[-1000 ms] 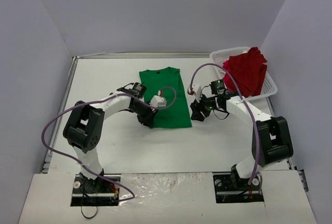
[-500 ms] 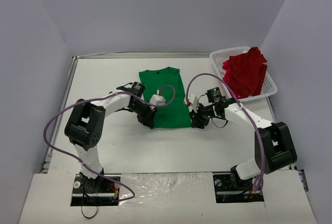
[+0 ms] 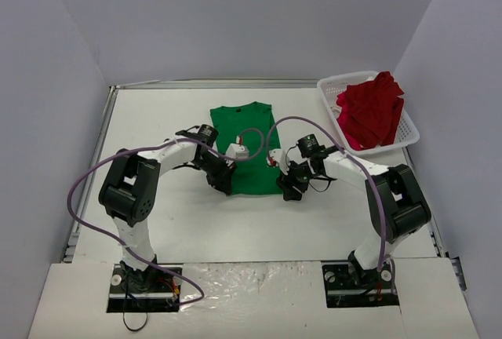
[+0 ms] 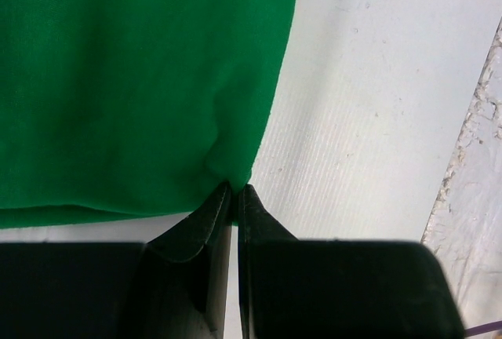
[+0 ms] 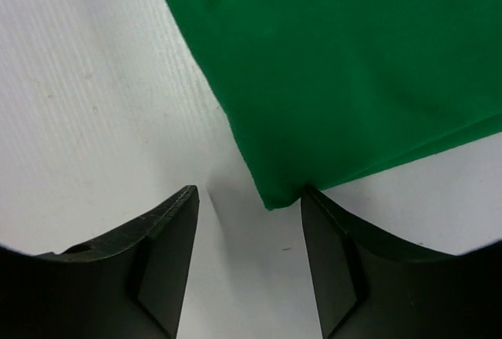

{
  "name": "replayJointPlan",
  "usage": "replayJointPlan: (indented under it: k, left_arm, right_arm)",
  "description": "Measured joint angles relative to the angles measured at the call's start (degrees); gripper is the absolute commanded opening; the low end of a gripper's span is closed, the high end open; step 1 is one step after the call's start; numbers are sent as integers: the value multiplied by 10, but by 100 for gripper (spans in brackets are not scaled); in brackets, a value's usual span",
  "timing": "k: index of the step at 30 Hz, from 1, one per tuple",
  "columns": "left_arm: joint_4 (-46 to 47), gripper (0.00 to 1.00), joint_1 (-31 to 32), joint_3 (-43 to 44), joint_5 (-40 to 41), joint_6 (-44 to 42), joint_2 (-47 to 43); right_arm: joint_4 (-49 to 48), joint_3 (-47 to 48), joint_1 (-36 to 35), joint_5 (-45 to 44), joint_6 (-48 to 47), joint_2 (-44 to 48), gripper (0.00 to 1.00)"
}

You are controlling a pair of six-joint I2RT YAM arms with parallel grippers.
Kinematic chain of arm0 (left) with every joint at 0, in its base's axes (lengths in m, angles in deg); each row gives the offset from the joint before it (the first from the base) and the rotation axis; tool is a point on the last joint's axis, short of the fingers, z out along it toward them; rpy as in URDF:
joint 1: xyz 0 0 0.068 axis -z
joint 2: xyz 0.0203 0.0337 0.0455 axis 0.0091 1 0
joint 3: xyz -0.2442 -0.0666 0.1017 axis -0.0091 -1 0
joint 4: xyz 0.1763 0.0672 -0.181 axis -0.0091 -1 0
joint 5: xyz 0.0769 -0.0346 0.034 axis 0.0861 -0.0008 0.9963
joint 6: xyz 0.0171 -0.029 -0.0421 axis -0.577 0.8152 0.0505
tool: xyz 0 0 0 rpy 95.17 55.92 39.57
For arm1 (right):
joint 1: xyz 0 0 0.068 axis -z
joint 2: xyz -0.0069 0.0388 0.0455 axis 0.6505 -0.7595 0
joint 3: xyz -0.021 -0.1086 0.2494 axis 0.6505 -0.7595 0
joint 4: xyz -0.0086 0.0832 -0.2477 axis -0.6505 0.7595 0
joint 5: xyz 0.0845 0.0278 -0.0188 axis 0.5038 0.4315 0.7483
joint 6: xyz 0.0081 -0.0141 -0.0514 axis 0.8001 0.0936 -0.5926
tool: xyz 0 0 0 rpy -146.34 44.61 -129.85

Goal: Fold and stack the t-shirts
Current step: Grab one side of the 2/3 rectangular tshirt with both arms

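The left end effector (image 4: 234, 191) is pinched shut on a near corner of the green t-shirt (image 3: 249, 139), which lies flat and folded narrow on the worktop (image 3: 157, 119). The right end effector (image 5: 249, 198) stands open around the other near corner. The red t-shirt (image 3: 370, 111) is heaped in the basket (image 3: 337, 84).

- Lighting was bright, even and diffuse, apparently from overhead.
- Shadows on the white table (image 3: 235, 221) were faint and soft-edged.
- Wrist views were crisp mid-frame, dark along the bottom edge.

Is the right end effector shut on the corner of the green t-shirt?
No, the right end effector stands open, its fingers apart with a corner of the green t-shirt lying between them.
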Motion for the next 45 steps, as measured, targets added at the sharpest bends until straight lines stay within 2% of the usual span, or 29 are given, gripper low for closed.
replayJointPlan:
  k: [17, 21, 24, 26, 30, 36, 45]
  left_arm:
    - [-6, 2, -3, 0, -5, -5, 4]
    - [-7, 2, -7, 0, -6, -7, 5]
    - [-10, 2, -9, 0, -7, -9, 5]
    - [-13, 2, -10, 0, -8, -12, 5]
    - [-36, 2, -10, 10, -8, -22, 5]
    - [-103, 2, -11, 43, -5, -55, -2]
    - [-244, 2, -5, 79, -9, -137, -89]
  right_arm:
    - [-24, 29, -17, -50, -9, -45, 51]
    - [-36, 36, -28, -67, -9, -53, 36]
    - [-45, 41, -35, -77, -8, -58, 8]
    - [-45, 42, -39, -78, -5, -59, 0]
    - [-32, 47, -41, -79, -7, -59, 0]
    - [116, 84, -49, -58, -32, -53, 0]
    - [252, 104, -69, -30, -43, 102, 0]
